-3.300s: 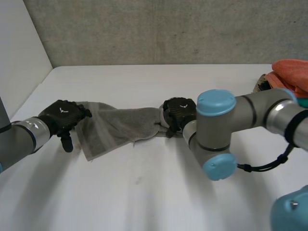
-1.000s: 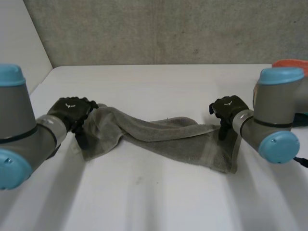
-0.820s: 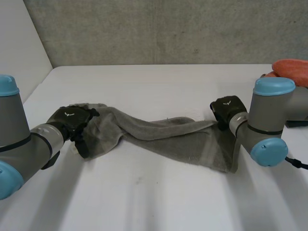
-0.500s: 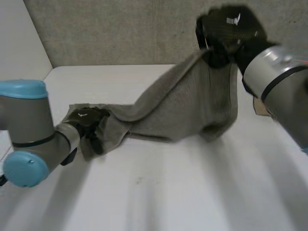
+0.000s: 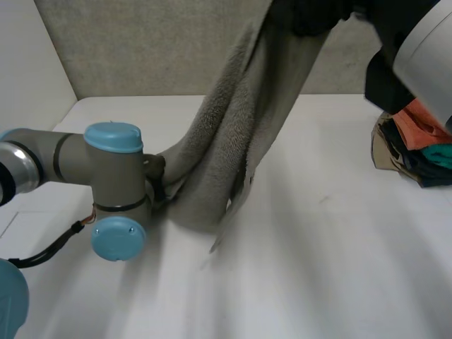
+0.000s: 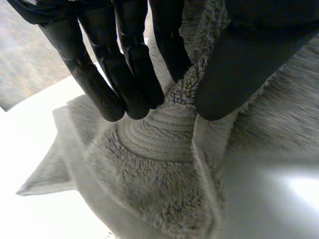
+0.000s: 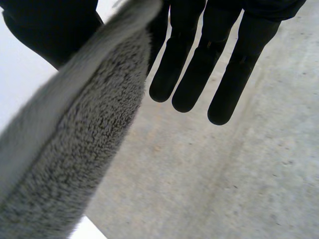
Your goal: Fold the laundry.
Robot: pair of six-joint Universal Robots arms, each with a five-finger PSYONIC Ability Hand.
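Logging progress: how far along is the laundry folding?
Done: nothing folded yet. In hand: the right hand holds one end of the towel high, the left hand pinches its low end near the table. Left: fold it, then the pile.

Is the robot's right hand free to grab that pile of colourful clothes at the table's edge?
Probably not right now: the right hand is pinching the grey terry towel up high, though the pile of colourful clothes lies unobstructed nearby.
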